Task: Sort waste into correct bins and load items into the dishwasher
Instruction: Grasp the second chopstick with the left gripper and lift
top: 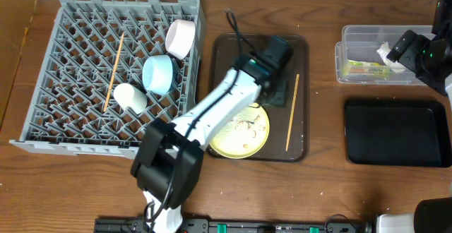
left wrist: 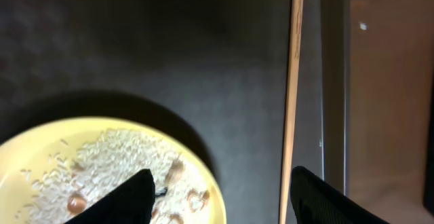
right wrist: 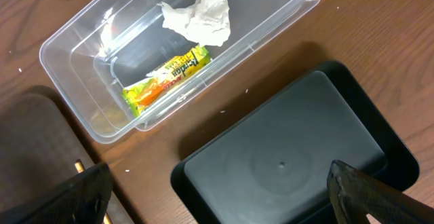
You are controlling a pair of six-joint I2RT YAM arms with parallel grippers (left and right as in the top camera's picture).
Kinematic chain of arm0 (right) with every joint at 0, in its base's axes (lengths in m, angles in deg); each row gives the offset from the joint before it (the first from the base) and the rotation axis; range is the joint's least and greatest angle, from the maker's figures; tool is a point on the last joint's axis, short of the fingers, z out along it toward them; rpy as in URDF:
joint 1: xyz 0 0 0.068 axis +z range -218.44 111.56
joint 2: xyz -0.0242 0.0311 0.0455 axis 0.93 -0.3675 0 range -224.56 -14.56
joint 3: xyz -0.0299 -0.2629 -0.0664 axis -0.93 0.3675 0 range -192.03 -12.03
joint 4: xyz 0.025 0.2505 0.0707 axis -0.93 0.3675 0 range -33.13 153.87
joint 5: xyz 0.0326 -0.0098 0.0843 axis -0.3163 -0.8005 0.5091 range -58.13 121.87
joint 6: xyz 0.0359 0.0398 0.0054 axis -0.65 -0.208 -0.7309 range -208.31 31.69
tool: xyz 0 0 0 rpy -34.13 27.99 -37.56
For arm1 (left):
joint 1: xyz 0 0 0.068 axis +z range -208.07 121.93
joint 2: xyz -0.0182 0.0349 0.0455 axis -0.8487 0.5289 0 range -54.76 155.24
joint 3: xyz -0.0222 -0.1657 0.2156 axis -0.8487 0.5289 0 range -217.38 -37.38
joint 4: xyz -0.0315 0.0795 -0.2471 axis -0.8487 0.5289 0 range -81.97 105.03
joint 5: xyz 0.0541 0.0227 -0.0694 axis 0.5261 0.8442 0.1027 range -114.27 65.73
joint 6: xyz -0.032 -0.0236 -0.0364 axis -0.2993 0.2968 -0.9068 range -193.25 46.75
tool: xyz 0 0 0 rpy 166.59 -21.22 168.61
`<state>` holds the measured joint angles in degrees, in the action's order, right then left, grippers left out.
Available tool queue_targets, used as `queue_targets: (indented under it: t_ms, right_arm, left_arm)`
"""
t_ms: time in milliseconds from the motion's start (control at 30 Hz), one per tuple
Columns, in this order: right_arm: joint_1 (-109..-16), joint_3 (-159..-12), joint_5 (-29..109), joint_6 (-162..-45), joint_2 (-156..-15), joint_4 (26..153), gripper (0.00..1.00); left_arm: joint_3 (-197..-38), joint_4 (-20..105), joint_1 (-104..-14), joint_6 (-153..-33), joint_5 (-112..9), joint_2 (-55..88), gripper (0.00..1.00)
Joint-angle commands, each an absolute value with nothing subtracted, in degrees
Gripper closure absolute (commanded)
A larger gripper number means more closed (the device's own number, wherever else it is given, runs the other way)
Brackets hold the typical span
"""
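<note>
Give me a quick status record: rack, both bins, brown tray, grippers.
rack: chopstick, blue bowl, pinkish bowl, cup
clear tub: tissue, wrapper
black tray: empty
brown tray: yellow plate with rice scraps, second chopstick
left gripper: open, above brown tray
right gripper: open, above clear tub and black tray

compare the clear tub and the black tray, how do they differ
The clear tub is see-through with deeper walls; the black tray is opaque and shallow. The clear tub holds a crumpled tissue and a snack wrapper; the black tray holds nothing visible. Both are rectangular and sit side by side on the wooden table.
</note>
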<state>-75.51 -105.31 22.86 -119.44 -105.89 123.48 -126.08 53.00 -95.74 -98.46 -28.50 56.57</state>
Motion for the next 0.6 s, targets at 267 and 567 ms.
queue_targets:
  t_ms: [267,567]
  right_arm:
    - [-76.19,-105.68,22.27,-118.92,-105.36,123.52,0.01]
    - [-76.19,-105.66,22.25,-118.90,-105.36,123.52,0.01]
  left_arm:
    - [-126.11,44.46,-103.81,-102.27,-15.38,64.53,0.35]
    - [-126.11,42.58,-104.18,-102.29,-15.91,70.08,0.35]
